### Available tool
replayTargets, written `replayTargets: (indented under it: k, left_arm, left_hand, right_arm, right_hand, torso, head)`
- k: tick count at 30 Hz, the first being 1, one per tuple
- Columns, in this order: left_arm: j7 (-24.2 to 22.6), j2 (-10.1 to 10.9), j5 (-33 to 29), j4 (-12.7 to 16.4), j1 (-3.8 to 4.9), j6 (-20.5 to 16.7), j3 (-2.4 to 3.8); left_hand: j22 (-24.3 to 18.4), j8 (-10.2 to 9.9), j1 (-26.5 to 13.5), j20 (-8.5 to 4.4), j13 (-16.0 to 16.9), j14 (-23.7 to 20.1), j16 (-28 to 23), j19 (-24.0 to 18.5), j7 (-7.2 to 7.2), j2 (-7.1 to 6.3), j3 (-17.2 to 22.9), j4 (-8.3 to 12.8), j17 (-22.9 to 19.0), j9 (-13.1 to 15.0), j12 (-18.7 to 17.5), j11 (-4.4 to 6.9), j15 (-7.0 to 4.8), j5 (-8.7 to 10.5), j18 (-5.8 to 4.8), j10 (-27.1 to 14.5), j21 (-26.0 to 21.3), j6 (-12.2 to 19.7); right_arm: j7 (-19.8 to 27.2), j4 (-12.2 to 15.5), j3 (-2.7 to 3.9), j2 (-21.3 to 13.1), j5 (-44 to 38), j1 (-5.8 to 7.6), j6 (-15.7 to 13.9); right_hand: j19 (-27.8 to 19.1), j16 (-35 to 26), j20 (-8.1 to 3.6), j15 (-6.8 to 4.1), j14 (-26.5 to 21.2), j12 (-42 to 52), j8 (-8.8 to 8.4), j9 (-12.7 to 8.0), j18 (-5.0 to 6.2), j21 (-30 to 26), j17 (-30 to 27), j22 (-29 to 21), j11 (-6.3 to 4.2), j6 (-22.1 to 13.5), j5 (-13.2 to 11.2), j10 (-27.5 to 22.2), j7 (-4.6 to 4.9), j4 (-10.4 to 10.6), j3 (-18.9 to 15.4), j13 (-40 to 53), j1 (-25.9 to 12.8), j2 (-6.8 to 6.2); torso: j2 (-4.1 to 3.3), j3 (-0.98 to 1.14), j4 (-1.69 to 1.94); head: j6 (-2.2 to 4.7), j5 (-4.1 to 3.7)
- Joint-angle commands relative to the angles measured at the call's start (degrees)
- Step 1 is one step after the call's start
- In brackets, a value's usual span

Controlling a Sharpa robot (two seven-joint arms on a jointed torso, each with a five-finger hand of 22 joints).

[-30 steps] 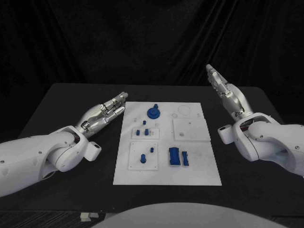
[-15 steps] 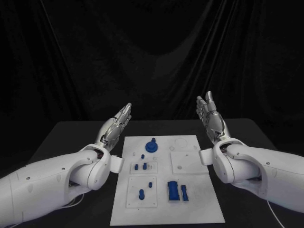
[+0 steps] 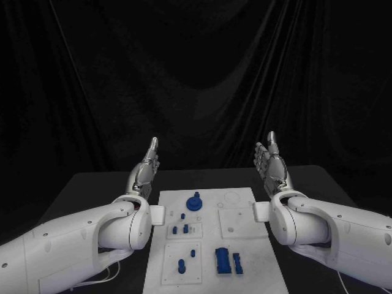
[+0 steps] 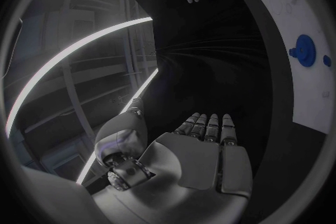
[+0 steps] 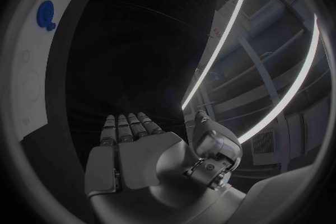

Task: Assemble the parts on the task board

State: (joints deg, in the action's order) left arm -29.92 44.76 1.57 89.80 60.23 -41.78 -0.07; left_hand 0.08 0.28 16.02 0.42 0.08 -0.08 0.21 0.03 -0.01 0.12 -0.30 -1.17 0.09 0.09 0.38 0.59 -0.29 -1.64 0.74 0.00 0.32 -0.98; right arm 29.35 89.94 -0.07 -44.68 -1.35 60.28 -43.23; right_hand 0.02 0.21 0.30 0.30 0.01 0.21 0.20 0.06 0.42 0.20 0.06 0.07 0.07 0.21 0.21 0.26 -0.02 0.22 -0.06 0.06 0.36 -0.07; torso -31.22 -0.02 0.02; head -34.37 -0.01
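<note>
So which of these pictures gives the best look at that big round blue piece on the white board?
The head view: the round blue part sits in plain sight near the far end of the task board, among the other pieces. Each wrist view catches it too, but off at the rim and bent.

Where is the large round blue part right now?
In the head view the large round blue part stands near the far end of the task board, a little left of centre, between the raised left hand and right hand.
</note>
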Motion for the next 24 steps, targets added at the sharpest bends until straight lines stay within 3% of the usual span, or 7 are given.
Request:
replayTargets:
  k: [1, 14, 15, 16, 24]
  left_arm:
    - [0.13, -0.07, -1.57, 0.15, -0.07, -2.34, 0.07]
    - [0.13, -0.07, -1.57, 0.15, -0.07, -2.34, 0.07]
    - [0.13, -0.07, -1.57, 0.15, -0.07, -2.34, 0.07]
    - [0.13, -0.07, -1.57, 0.15, -0.07, -2.34, 0.07]
    - [0.13, -0.07, -1.57, 0.15, -0.07, -2.34, 0.07]
  left_hand:
    - [-0.08, -0.28, -5.1, -0.42, -0.08, 0.08, -0.21, -0.03, 0.01, -0.12, 0.3, 1.17, -0.09, -0.09, -0.38, -0.59, 0.29, 1.64, -0.74, 0.0, -0.32, 0.98]
    - [-0.08, -0.28, -9.62, -0.42, -0.08, 0.08, -0.21, -0.03, 0.01, -0.12, 0.3, 1.17, -0.09, -0.09, -0.38, -0.59, 0.29, 1.64, -0.74, 0.0, -0.32, 0.98]
    - [-0.08, -0.28, -10.81, -0.42, -0.08, 0.08, -0.21, -0.03, 0.01, -0.12, 0.3, 1.17, -0.09, -0.09, -0.38, -0.59, 0.29, 1.64, -0.74, 0.0, -0.32, 0.98]
    - [-0.08, -0.28, -16.02, -0.42, -0.08, 0.08, -0.21, -0.03, 0.01, -0.12, 0.3, 1.17, -0.09, -0.09, -0.38, -0.59, 0.29, 1.64, -0.74, 0.0, -0.32, 0.98]
    - [-0.08, -0.28, -16.02, -0.42, -0.08, 0.08, -0.21, -0.03, 0.01, -0.12, 0.3, 1.17, -0.09, -0.09, -0.38, -0.59, 0.29, 1.64, -0.74, 0.0, -0.32, 0.98]
  right_arm:
    - [0.44, 0.02, 0.07, -0.01, 1.35, -0.12, -0.89]
    - [0.44, 0.02, 0.07, -0.01, 1.35, -0.12, -0.89]
    - [0.44, 0.02, 0.07, -0.01, 1.35, -0.12, -0.89]
    - [0.44, 0.02, 0.07, -0.01, 1.35, -0.12, -0.89]
    - [0.44, 0.02, 0.07, -0.01, 1.35, -0.12, -0.89]
  right_hand:
    - [-0.02, -0.21, -0.3, -0.3, -0.01, -0.21, -0.2, -0.06, -0.42, -0.2, -0.06, -0.07, -0.07, -0.21, -0.21, -0.26, 0.02, -0.22, 0.06, -0.06, -0.36, 0.07]
    - [-0.02, -0.21, -0.3, -0.3, -0.01, -0.21, -0.2, -0.06, -0.42, -0.2, -0.06, -0.07, -0.07, -0.21, -0.21, -0.26, 0.02, -0.22, 0.06, -0.06, -0.36, 0.07]
    - [-0.02, -0.21, -0.3, -0.3, -0.01, -0.21, -0.2, -0.06, -0.42, -0.2, -0.06, -0.07, -0.07, -0.21, -0.21, -0.26, 0.02, -0.22, 0.06, -0.06, -0.36, 0.07]
    - [-0.02, -0.21, -0.3, -0.3, -0.01, -0.21, -0.2, -0.06, -0.42, -0.2, -0.06, -0.07, -0.07, -0.21, -0.21, -0.26, 0.02, -0.22, 0.06, -0.06, -0.36, 0.07]
    - [-0.02, -0.21, -0.3, -0.3, -0.01, -0.21, -0.2, -0.06, -0.42, -0.2, -0.06, -0.07, -0.07, -0.21, -0.21, -0.26, 0.02, -0.22, 0.06, -0.06, -0.36, 0.07]
  torso:
    - [0.04, 0.02, -0.02]
    - [0.04, 0.02, -0.02]
    - [0.04, 0.02, -0.02]
    - [0.04, 0.02, -0.02]
    - [0.04, 0.02, -0.02]
  head:
    - [-0.01, 0.01]
    - [-0.01, 0.01]
    - [-0.01, 0.01]
    - [-0.01, 0.01]
    - [-0.01, 0.01]
